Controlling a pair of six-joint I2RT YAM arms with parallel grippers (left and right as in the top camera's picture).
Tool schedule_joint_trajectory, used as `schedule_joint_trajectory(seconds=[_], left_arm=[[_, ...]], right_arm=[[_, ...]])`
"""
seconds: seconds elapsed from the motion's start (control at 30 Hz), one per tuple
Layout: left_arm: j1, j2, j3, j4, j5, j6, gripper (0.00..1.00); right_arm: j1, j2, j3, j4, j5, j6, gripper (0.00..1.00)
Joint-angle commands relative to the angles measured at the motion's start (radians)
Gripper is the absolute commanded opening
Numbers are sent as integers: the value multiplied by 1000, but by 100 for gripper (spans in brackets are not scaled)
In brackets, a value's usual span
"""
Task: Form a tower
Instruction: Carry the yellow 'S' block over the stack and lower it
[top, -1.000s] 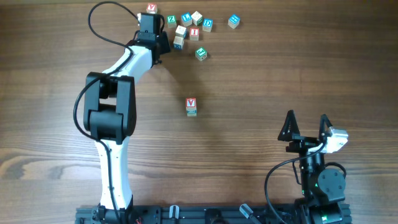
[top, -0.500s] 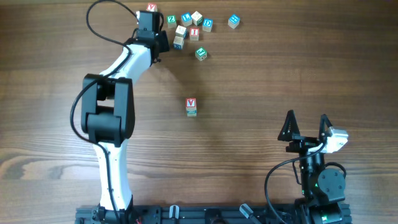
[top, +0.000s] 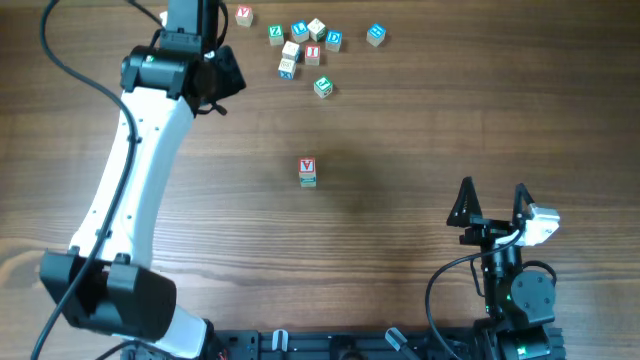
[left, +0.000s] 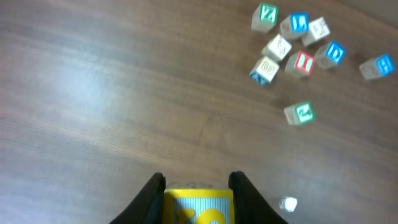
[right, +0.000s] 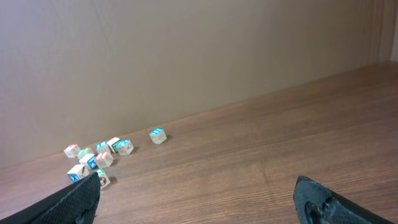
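Note:
The tower (top: 307, 172) is a short stack of cubes mid-table, with a red V on its top face. High above the far left of the table, my left gripper (top: 222, 82) is shut on a yellow cube (left: 196, 207) with a striped blue face, which fills the gap between the black fingers (left: 149, 193). From overhead the gripper hides that cube. My right gripper (top: 492, 200) is parked near the front right, open and empty, with its fingers (right: 74, 199) spread wide. The tower does not show in either wrist view.
Several loose letter cubes lie at the far edge: a red V (top: 244, 15), a green Z (top: 275, 32), a red I (top: 312, 52), a green one (top: 322, 87) and a lone blue one (top: 375, 34). The same cluster (left: 292, 43) shows ahead of the left wrist.
The left gripper has closed on the yellow cube beside the cluster. The arm has risen and swung left, away from the cluster. The right arm and the tower are unchanged.

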Motion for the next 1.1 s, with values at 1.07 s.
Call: schedule_joint_trajectory(seconds=[1.07], left_arm=[[-123, 28, -743, 602, 10, -82, 31]], right_arm=[[-4, -7, -1, 4, 14, -17, 100]])
